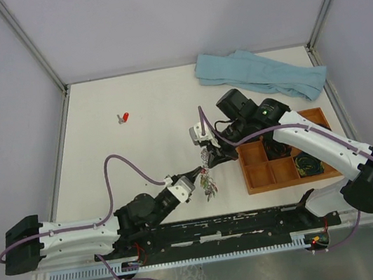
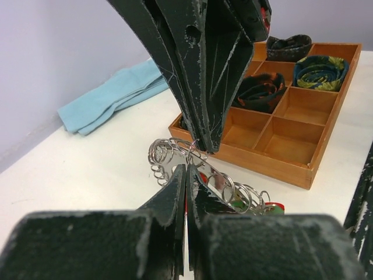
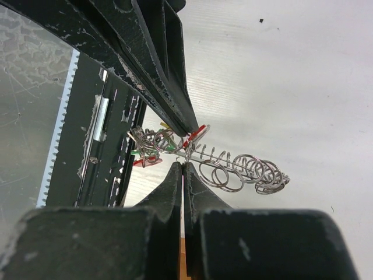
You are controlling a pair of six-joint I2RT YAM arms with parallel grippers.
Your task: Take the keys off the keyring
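table point(image 1: 118, 158): white work surface, arms bolted at near edge so both tips can meet mid-front.
towel point(image 1: 261, 75): blue, crumpled at far right; untouched, well apart from the work.
tray point(image 2: 256, 166): wooden, compartmented, right side just beside R arm; dark bundles point(image 2: 259, 90) are seen in some cells. Judged to be unrelated to this step.
L gripper point(image 2: 186, 170): jaws closed, pinched onto ring point(image 3: 233, 169) where a red head sits. Whether wire or key is nipped cannot be told. Judged to be the working hand.
R gripper point(image 3: 182, 167): jaws closed, clamped on ring from the opposite side, tips nearly touching L's. Judged to be the fixed hold set against L so a key can be worked off.
ring, place: held between the two tips, just left of tray, mid-front of table. It is lifted off the surface.
keys point(image 3: 147, 157): red & green heads bunched at one end of ring, not yet off.
loose key point(image 1: 125, 117): red head, alone at far left, well apart; judged already off.
top view: whole layout, arms & loose key are shown; loops are not resolved.
L wrist view: tray cells, bundles & towel are shown behind R fingers; loose key is out of view.
R wrist view: loops are shown strung in a row, red sliver at L tip; towel is not seen.
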